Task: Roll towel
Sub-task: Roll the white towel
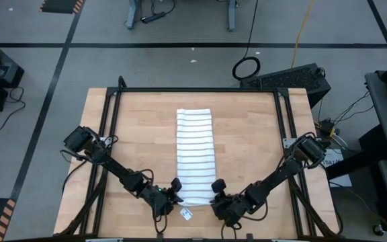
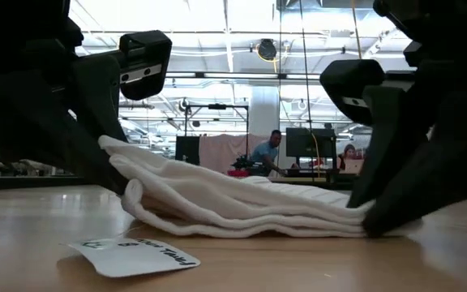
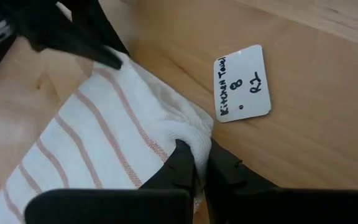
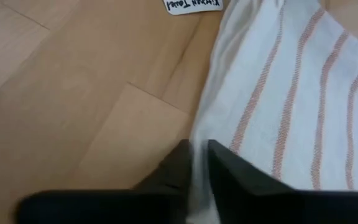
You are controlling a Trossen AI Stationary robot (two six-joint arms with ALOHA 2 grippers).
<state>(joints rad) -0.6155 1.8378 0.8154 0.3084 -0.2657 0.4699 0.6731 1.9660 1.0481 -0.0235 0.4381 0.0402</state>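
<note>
- White cloth with thin stripes: the towel (image 1: 194,156) lies folded into a long narrow strip down the middle of the table (image 1: 247,134), its near end at the front edge between the two arms.
- We see the left gripper (image 3: 201,163) pinched on the near left corner; its wrist view shows the fingers squeezed together with a bunch of cloth between them.
- The right gripper (image 4: 199,163) sits at the near right corner, fingers narrowed on the towel's edge with cloth in the slot between them.
- We judge this to be the start of the roll: both corners are gripped, and in the low view the near end is lifted into a loose hump but not yet turned over.
- Next, we think, both grippers need to carry the near edge up and forward together, at an even pace, so it folds over onto the strip and the roll starts straight.
- A small white tag (image 1: 186,214) with handwriting lies on the wood just beside the near end, and we cannot tell whether it is attached.
- In the low view both pinch points show, but how deep each bite goes is unclear.
- From above, the grippers cover the towel's near corners.
</note>
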